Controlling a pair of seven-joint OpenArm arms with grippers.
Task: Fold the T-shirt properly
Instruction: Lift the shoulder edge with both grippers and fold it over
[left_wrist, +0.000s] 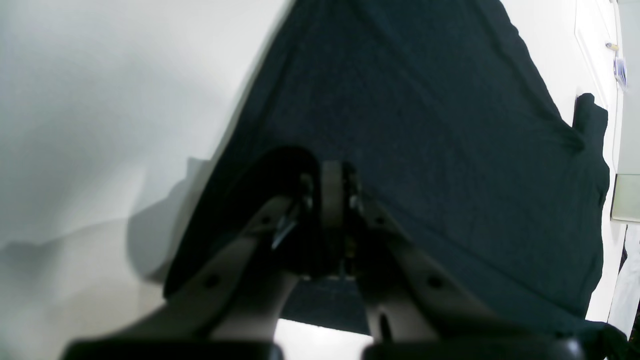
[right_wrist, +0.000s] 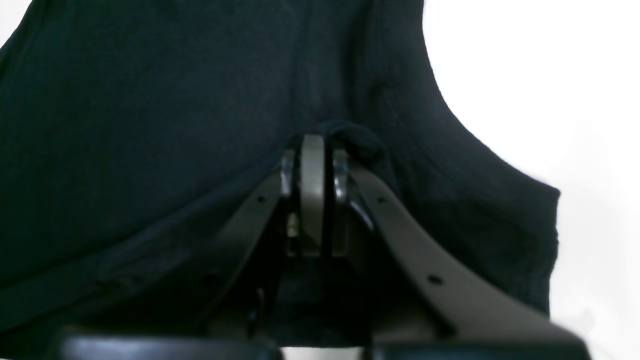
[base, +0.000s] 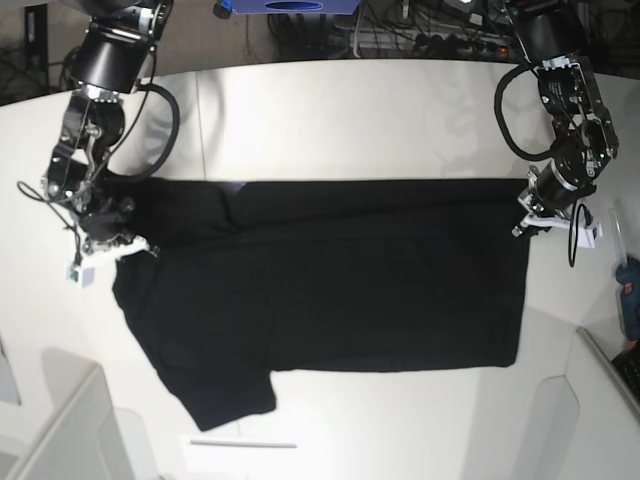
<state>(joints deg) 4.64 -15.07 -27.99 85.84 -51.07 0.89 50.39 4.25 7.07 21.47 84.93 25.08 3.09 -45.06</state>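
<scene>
The black T-shirt (base: 330, 280) lies spread plain side up across the white table (base: 350, 120), with one sleeve (base: 235, 395) pointing toward the front. My left gripper (base: 527, 215) is at the shirt's right edge in the base view, shut on a pinch of the cloth. In the left wrist view the left gripper (left_wrist: 332, 182) has dark T-shirt (left_wrist: 425, 125) fabric bunched at its fingertips. My right gripper (base: 125, 243) is at the shirt's left end, shut on the cloth. In the right wrist view the T-shirt (right_wrist: 150, 100) is pinched at the right gripper's fingertips.
Cables and a blue object (base: 290, 5) lie beyond the table's far edge. A small blue tool (base: 628, 280) sits at the right edge. Raised white panels (base: 60, 430) flank the front corners. A thin white strip (base: 245, 443) lies in front of the shirt.
</scene>
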